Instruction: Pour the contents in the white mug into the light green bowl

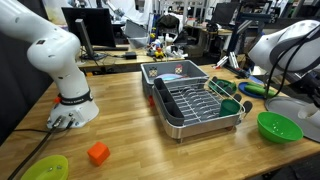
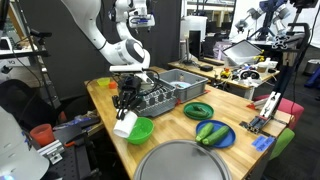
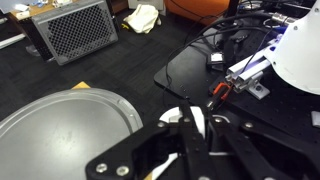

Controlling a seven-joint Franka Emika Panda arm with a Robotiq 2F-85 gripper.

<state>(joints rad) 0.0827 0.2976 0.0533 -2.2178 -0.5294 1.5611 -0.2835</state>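
Black end effector (image 3: 192, 130) pinching white mug (image 2: 124, 125), just beside light green bowl (image 2: 141, 130), wooden table (image 2: 104, 96), cluttered lab

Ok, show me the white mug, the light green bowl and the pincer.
white mug (image 2: 124, 126), in an exterior view, on its white side.
light green bowl (image 2: 143, 133), in an exterior view, on its outer wall.
pincer (image 2: 126, 110), in an exterior view, between the fingertips gripping the mug.
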